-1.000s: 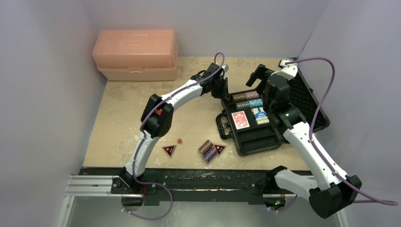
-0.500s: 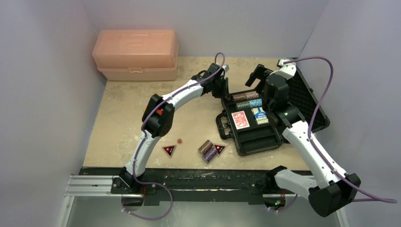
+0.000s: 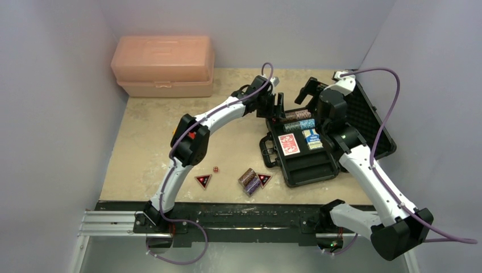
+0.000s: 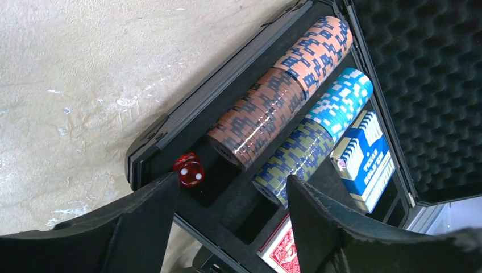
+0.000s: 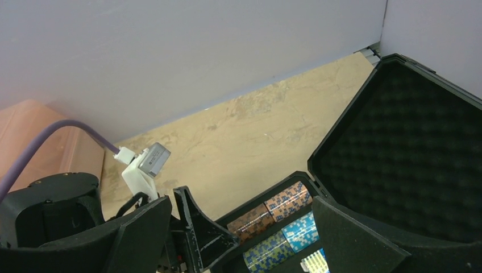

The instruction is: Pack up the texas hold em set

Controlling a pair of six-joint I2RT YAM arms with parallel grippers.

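The small black case [image 3: 307, 165] lies open at the right, its foam lid [image 3: 369, 119] tipped back. Inside are two rows of chip stacks [image 3: 298, 119], a red deck [image 3: 289, 144] and a blue deck [image 3: 311, 137]. My left gripper [image 3: 277, 108] hangs open over the case's far left corner. In its wrist view a red die [image 4: 189, 169] rests free in a foam slot beside the left finger [image 4: 142, 222], next to the orange chips [image 4: 278, 94]. My right gripper [image 3: 307, 92] stands open above the case's far edge, holding nothing. On the table lie another die [image 3: 216, 169], two triangular tokens [image 3: 203, 180] and a chip stack [image 3: 248, 181].
A large peach plastic box [image 3: 163, 65] stands at the back left against the wall. Grey walls close in both sides and the back. The arms' black base rail [image 3: 239, 213] runs along the near edge.
The left gripper's jaws have spread apart over the case's far left corner. Both arms have stayed nearly where they were.
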